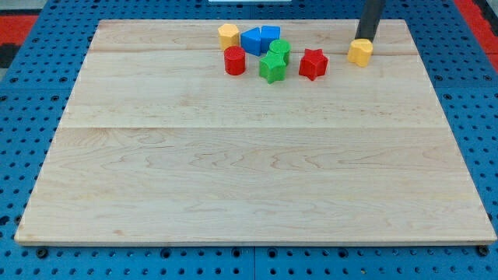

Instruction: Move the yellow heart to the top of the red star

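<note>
At yellow heart's far side: my tip (363,38) | red star (313,64) lies left, apart | no fingers: bare rod

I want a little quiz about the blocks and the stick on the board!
1. True or false: my tip is at the far side of the yellow heart.
2. Which block is nearest the red star? A) green block B) yellow hexagon C) red cylinder
3. Fill in: the yellow heart lies to the view's ____ of the red star.

Key: 1 true; 2 A; 3 right.
</note>
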